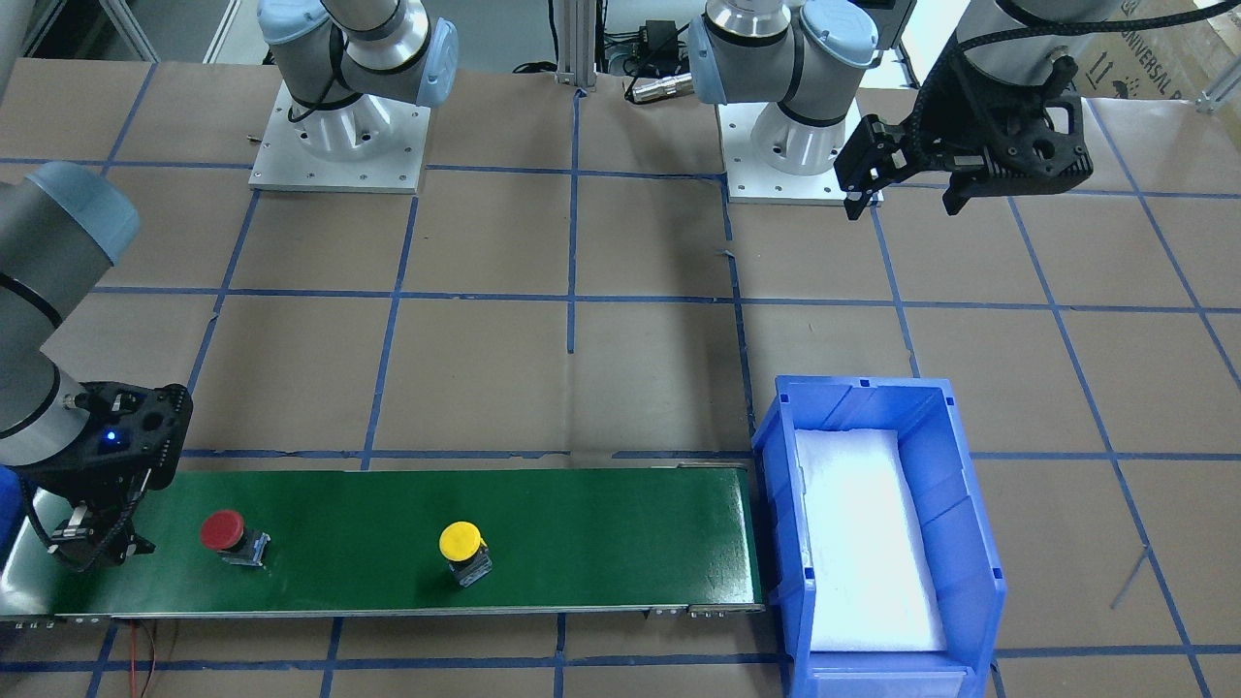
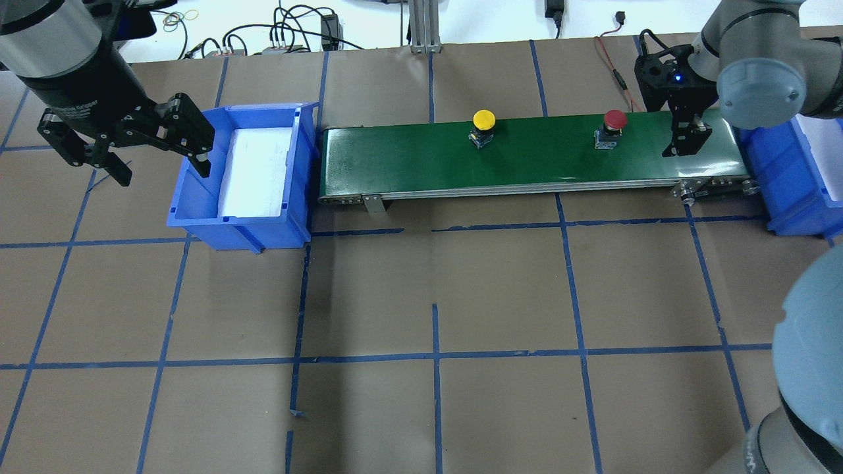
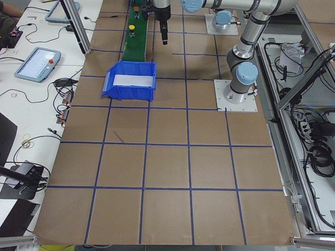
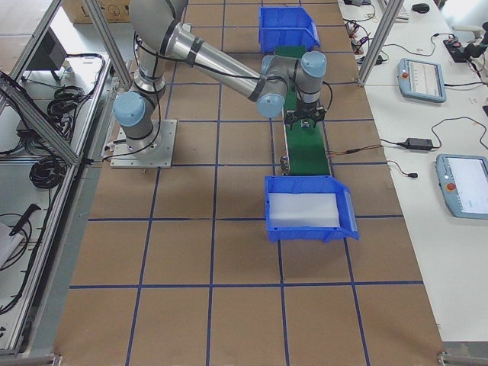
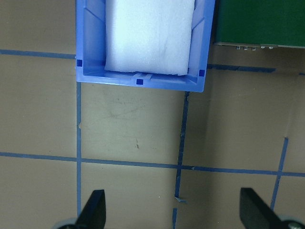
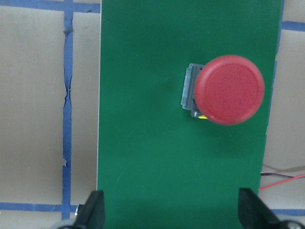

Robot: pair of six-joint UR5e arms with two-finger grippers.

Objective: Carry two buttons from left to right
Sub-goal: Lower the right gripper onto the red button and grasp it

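Two push-buttons were counted: one yellow button (image 1: 461, 540) and one red button (image 1: 222, 529). There was one green conveyor belt (image 1: 601, 533).

Blue bins numbered two, the near bin (image 4: 309, 233) at the centre of the right-side view and the far bin (image 4: 288, 38) at its top. Foam liners also numbered two: a white foam pad (image 4: 303, 210) in the near bin and a second pad (image 1: 863, 543) in the far one.

There were two arms, the left arm (image 2: 59, 46) and the right arm (image 2: 757, 66). Each carried one two-finger gripper, the left gripper (image 1: 904, 206) and the right gripper (image 1: 102, 553).

Two teach pendants, an upper pendant (image 4: 423, 78) and a lower pendant (image 4: 461, 191), lay at that view's right edge.
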